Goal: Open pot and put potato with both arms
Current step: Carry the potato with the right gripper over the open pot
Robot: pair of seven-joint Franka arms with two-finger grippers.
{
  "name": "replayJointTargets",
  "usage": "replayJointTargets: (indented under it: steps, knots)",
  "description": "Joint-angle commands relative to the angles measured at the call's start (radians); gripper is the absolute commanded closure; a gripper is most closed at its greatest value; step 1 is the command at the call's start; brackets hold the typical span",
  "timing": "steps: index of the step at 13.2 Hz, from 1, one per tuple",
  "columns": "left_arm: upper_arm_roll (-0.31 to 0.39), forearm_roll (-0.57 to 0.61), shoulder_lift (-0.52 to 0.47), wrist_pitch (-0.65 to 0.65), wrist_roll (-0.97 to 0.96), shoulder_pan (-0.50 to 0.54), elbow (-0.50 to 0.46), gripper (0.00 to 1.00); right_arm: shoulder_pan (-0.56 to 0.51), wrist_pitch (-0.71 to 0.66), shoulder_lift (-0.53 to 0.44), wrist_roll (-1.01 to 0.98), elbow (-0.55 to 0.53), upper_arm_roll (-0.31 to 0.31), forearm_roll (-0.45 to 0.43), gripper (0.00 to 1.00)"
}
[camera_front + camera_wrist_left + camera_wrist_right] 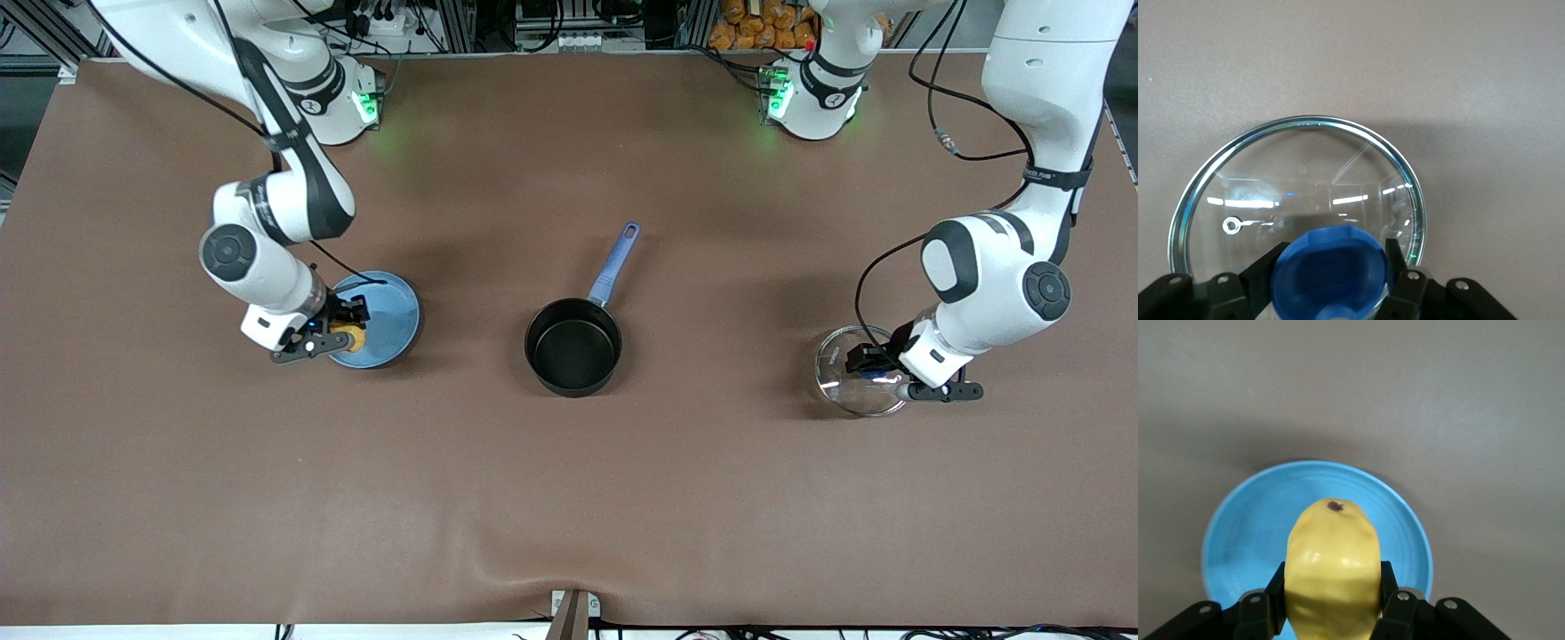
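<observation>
The black pot [573,347] stands open in the middle of the table, its blue handle [613,262] pointing toward the robots' bases. My left gripper [876,369] is shut on the blue knob [1331,273] of the glass lid [849,378], low at the table toward the left arm's end. The lid's glass [1305,180] shows in the left wrist view. My right gripper [347,331] is shut on the yellow potato [349,339] over the light-blue plate [391,311]. In the right wrist view the potato [1331,560] sits between the fingers above the plate [1251,520].
The brown table cover [569,498] spreads wide around the pot, with a fold at its front edge [573,587]. The plate lies toward the right arm's end. The arms' bases and cables run along the edge farthest from the front camera.
</observation>
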Motion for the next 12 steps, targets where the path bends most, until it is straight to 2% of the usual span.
replayJointTargets:
  steps: [1, 5, 6, 7, 8, 12]
  knots:
    - [-0.019, -0.064, 0.0, 0.049, 0.059, 0.023, -0.027, 0.91, 0.006, -0.141, -0.108, 0.0, 0.057, 0.002, 0.003, 1.0]
    - [-0.021, -0.204, 0.02, 0.049, 0.134, 0.023, -0.033, 0.89, 0.095, -0.35, -0.107, 0.15, 0.28, 0.008, 0.003, 1.0]
    - [-0.021, -0.233, 0.025, 0.049, 0.163, 0.023, -0.032, 0.85, 0.135, -0.367, -0.081, 0.208, 0.333, 0.007, 0.003, 1.0]
    - [-0.021, -0.248, 0.03, 0.049, 0.173, 0.022, -0.027, 0.54, 0.182, -0.369, -0.054, 0.274, 0.376, 0.007, 0.001, 1.0]
    - [-0.021, -0.253, 0.028, 0.049, 0.17, 0.022, -0.024, 0.01, 0.24, -0.367, -0.015, 0.343, 0.416, 0.005, -0.006, 1.0]
    - [-0.028, -0.25, -0.053, -0.019, 0.049, -0.01, 0.017, 0.0, 0.415, -0.344, 0.187, 0.628, 0.607, 0.001, -0.003, 1.0]
